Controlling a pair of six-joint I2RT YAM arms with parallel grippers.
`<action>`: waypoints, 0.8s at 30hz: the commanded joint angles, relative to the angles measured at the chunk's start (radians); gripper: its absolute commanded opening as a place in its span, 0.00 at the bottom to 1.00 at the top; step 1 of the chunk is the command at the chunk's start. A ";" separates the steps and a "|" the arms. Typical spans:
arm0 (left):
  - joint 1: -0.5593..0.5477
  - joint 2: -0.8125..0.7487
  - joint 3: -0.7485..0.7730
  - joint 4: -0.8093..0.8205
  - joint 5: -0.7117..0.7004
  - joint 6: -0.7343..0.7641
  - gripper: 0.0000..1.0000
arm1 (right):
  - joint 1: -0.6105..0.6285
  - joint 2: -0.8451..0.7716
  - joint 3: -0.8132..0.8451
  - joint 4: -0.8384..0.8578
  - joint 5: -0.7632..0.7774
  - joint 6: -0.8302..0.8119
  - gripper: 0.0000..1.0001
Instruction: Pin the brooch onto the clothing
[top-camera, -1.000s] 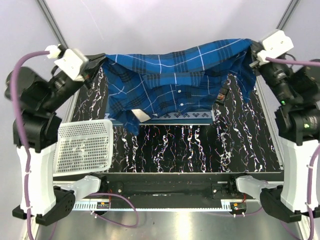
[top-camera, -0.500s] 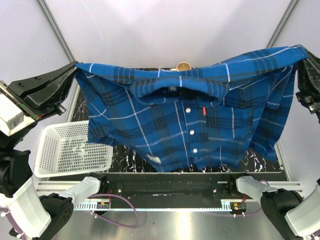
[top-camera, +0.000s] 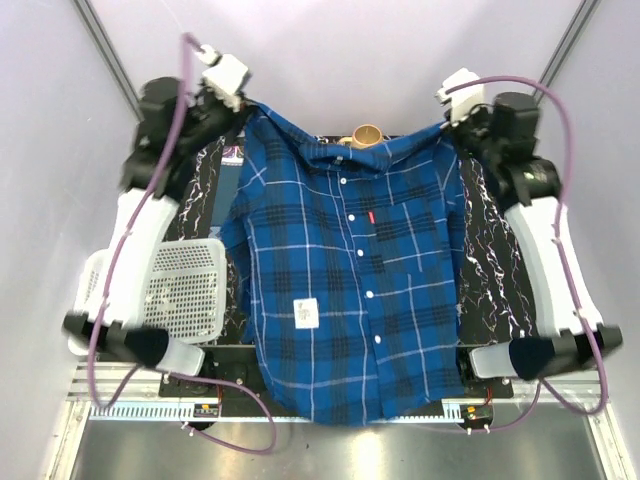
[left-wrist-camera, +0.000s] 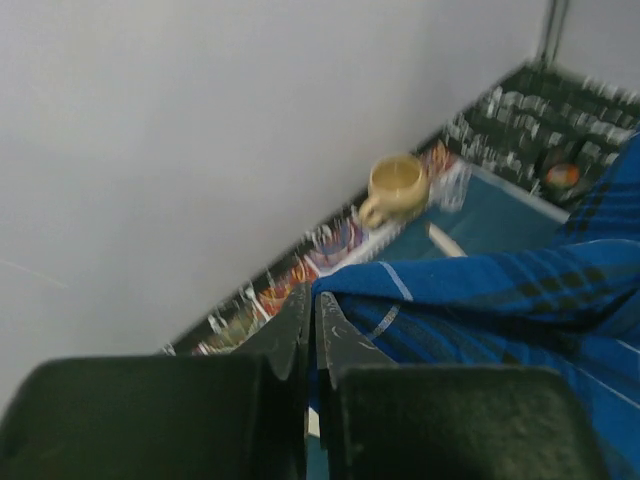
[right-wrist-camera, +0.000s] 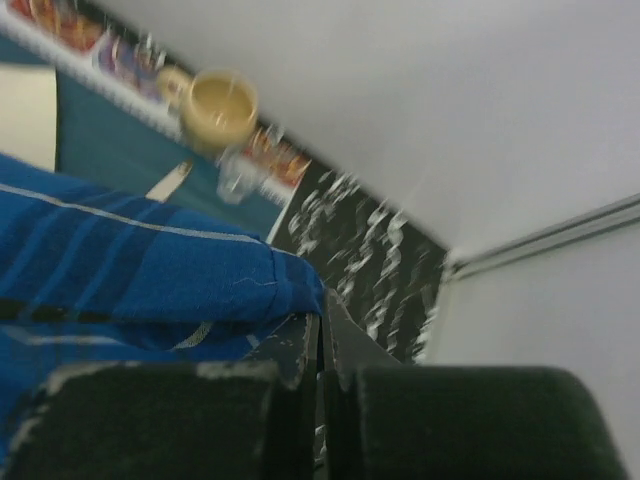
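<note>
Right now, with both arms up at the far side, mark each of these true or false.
1. The left jaws and the right jaws are each shut on a shoulder of the shirt. True.
2. The shirt hangs in the air, clear of the table. False: it is spread front up over the table, with its hem past the near edge.
3. A mug stands just beyond the collar. True.
4. The white basket sits to the right of the shirt. False: the basket is on the left, beside the shirt.
5. A white paper tag lies on the shirt front. True.
</note>
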 joint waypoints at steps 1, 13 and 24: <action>0.009 0.220 0.037 0.060 -0.111 0.034 0.00 | -0.005 0.161 -0.073 0.129 0.097 0.034 0.19; 0.093 0.563 0.304 -0.262 -0.137 0.014 0.82 | -0.084 0.333 -0.008 -0.151 -0.032 0.034 0.90; -0.008 0.394 -0.037 -0.250 0.196 0.355 0.81 | -0.084 0.354 -0.067 -0.338 -0.254 0.095 0.88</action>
